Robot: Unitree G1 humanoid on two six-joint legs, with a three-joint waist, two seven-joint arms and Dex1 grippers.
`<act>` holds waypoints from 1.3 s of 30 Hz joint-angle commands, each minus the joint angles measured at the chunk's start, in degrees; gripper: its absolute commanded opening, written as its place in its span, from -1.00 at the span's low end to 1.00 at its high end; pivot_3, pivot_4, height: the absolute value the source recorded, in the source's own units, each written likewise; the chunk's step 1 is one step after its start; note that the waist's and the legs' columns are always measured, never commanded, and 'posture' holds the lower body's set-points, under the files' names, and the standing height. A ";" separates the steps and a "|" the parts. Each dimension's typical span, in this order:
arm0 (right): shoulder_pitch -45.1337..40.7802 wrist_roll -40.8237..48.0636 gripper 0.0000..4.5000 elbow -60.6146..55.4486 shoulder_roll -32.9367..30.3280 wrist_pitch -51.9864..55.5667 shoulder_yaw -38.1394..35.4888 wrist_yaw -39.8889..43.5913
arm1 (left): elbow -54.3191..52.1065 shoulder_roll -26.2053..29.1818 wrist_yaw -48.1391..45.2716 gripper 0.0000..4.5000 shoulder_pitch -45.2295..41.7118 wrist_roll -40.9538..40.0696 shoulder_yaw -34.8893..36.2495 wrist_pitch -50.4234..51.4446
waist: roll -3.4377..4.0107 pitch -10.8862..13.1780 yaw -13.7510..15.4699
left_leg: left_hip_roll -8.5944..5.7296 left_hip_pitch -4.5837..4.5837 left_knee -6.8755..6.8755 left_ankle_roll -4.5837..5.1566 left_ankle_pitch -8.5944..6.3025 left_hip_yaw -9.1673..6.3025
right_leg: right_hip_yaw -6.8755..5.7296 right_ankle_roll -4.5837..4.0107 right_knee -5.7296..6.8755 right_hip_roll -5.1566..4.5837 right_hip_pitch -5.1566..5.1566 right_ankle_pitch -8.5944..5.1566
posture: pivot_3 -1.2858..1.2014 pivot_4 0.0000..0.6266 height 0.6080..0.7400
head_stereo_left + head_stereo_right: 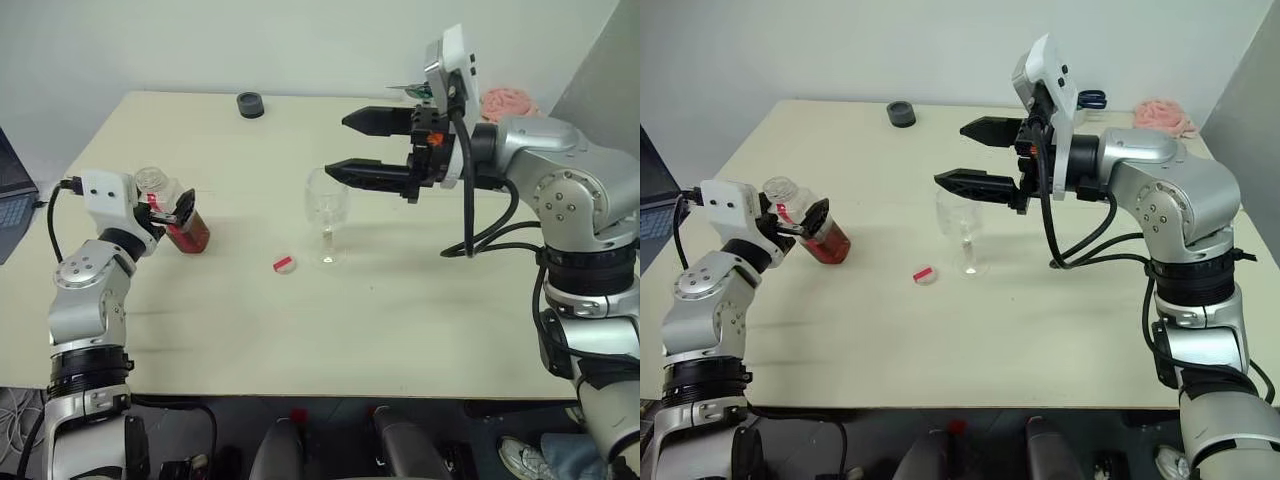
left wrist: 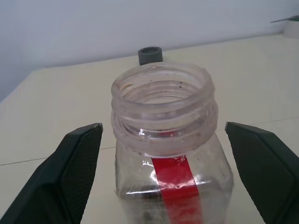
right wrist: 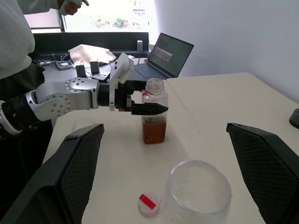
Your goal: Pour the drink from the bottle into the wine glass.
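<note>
At the left of the table, the bottle stands upright with its neck uncapped, and the drink fills only its lower part. The left gripper is set around the bottle with both fingers spread wide and well clear of the plastic, so nothing is held yet. The cap, already removed, lies on the table between the bottle and the wine glass, just beside the glass's foot. The glass stands upright near the table's middle and appears empty, so grasping, lifting and pouring are all judged still to be done. The right gripper hovers beside and above the glass's rim, jaws fully spread, holding nothing. The bottle's base is cut off in the left wrist view, and in the head views its near side is masked by the left gripper.
</note>
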 commanded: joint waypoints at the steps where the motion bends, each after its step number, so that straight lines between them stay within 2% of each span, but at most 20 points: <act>1: -0.08 0.23 0.99 -2.03 -0.42 -0.17 -0.76 -0.54 | 0.77 -0.15 -1.04 1.00 -1.59 0.04 0.18 -3.09 | 0.00 0.00 0.00 | 0.00 0.00 0.00 0.00 0.00 0.00 | -0.01 0.00 0.00 0.00 0.00 0.00 | 0.03 -0.52 1.00; 7: 0.06 0.23 0.99 -2.23 -0.60 0.07 -0.73 -0.97 | 0.19 -0.96 -1.44 1.00 -1.00 -0.14 -0.13 -3.38 | 0.00 0.00 0.00 | 0.00 0.00 0.01 0.00 0.00 -0.02 | -0.02 0.00 0.02 0.00 0.00 0.00 | 0.03 -0.52 1.00; 10: 0.16 0.07 1.00 -2.23 -0.66 0.12 -0.66 -1.11 | -0.96 -1.48 -1.20 0.73 0.05 -0.37 0.27 -3.36 | 0.00 0.00 0.00 | 0.00 0.00 0.01 0.00 0.00 -0.02 | -0.02 0.00 0.02 0.00 0.00 0.00 | 0.03 -0.52 1.00; 15: 0.63 -0.33 1.00 -2.41 -0.74 -0.22 -0.63 -1.42 | -1.78 -1.63 -0.33 0.03 1.17 -0.57 0.89 -3.19 | -0.01 -0.01 0.00 | 0.00 0.00 0.01 0.00 0.00 -0.02 | -0.02 0.00 0.03 0.00 0.00 0.00 | 0.03 -0.52 1.00; 17: 1.21 -0.85 1.00 -2.62 -0.65 -1.10 -0.79 -1.71 | -1.64 -1.43 -0.30 -0.18 1.42 -0.63 0.98 -3.41 | -0.01 0.00 -0.01 | 0.00 0.00 0.01 0.00 0.00 -0.03 | -0.03 0.00 0.03 0.00 0.01 0.00 | 0.03 -0.52 1.00; 22: 6.27 -3.02 1.00 -3.50 -0.77 -7.66 -3.84 -3.31 | -0.34 -0.69 -2.34 -0.19 -2.30 -0.75 -0.48 -3.68 | -0.01 -0.01 0.02 | 0.00 0.01 0.02 0.00 0.00 -0.04 | -0.04 0.00 0.04 0.00 0.01 0.00 | 0.03 -0.52 1.00; 24: 10.51 -3.38 1.00 -4.11 -1.61 -10.88 -7.63 -4.64 | 0.64 -0.21 -4.29 -0.19 -7.28 0.30 -3.19 -3.92 | -0.10 0.00 0.60 | 0.00 -0.04 0.04 0.00 0.00 -0.10 | -0.12 0.00 0.02 0.01 0.02 0.00 | 0.03 -0.52 1.00; 28: 20.27 -0.08 1.00 -10.52 -5.60 -9.04 -13.34 -4.77 | 4.77 -1.04 -8.60 -0.19 -18.53 3.03 -9.09 -5.82 | -0.12 0.01 2.01 | -0.09 -0.44 0.45 -0.01 0.00 -0.40 | -0.47 0.03 -0.02 -0.03 0.00 0.02 | 0.03 -0.52 1.00; 33: 39.02 1.87 1.00 -26.03 -9.58 -8.12 -15.52 -5.39 | 15.26 -4.16 -14.37 -0.19 -31.12 10.71 -18.45 -16.84 | -0.10 0.01 2.31 | -0.23 -0.80 0.77 -0.01 -0.01 -0.72 | -0.92 0.05 -0.06 -0.26 -0.01 0.02 | 0.03 -0.52 1.00; 35: 46.62 1.30 1.00 -31.71 -8.89 -8.44 -15.27 -8.21 | 21.41 -6.16 -15.49 -0.19 -35.64 14.29 -21.77 -23.62 | -0.10 0.00 2.26 | -0.25 -0.79 0.77 -0.01 -0.01 -0.74 | -0.93 0.06 -0.03 -0.26 0.00 0.01 | 0.03 -0.52 1.00; 39: 51.23 1.83 1.00 -35.60 -6.94 -8.52 -14.29 -13.07 | 31.92 -7.71 -15.20 -0.19 -39.95 19.39 -25.10 -35.53 | -0.07 0.03 0.36 | -0.23 -0.75 0.86 0.01 0.01 -0.71 | -0.86 0.07 0.02 -0.21 0.00 0.01 | 0.03 -0.52 1.00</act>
